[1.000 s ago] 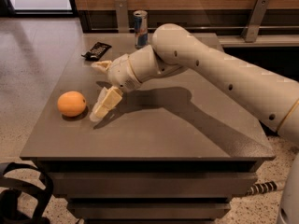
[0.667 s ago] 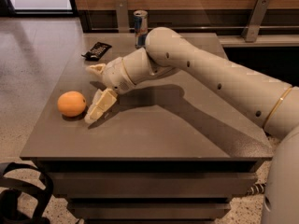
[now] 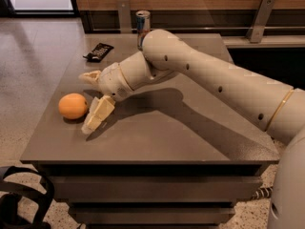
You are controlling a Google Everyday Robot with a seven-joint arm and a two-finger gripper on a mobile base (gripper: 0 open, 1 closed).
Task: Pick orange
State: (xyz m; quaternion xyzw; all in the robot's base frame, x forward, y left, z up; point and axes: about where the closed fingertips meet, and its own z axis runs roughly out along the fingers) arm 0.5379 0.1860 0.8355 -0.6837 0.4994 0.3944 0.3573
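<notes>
Gripper (image 3: 87,100) spread wide and empty, edged nearer than a second ago, lower finger (image 3: 97,113) now just beside orange (image 3: 72,106) on left of table (image 3: 190,142), upper finger (image 3: 89,75) behind it; likely ready for closing, nothing grasped yet.

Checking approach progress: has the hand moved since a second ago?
Yes. The hand has shifted left, closer to the orange, which stayed put on the table.
</notes>
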